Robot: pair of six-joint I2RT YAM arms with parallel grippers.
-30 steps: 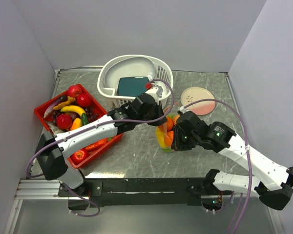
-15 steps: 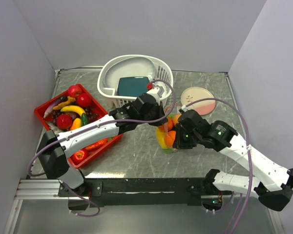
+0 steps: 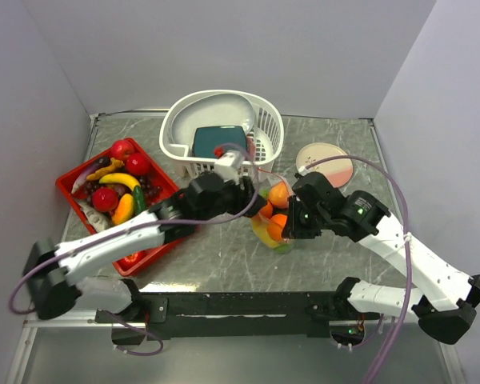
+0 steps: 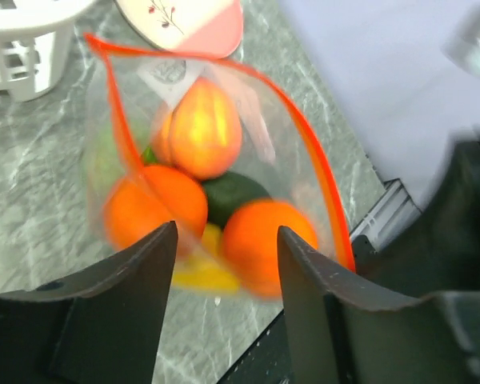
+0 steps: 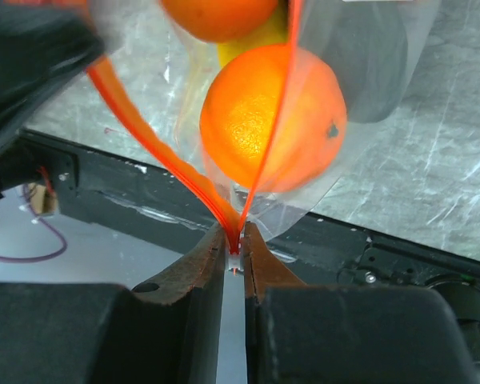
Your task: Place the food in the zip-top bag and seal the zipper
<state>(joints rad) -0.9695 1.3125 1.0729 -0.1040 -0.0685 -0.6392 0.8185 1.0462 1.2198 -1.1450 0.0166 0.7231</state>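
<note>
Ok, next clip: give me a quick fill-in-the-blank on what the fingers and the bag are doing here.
1. The right fingers pinch the zip-top bag by its orange-red ____.
2. The left fingers stand ____, holding nothing.
3. The teal slab lies in the white ____.
Missing words: zipper; open; basket.

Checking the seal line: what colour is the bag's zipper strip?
The zipper is orange-red, clearest in the left wrist view.
</note>
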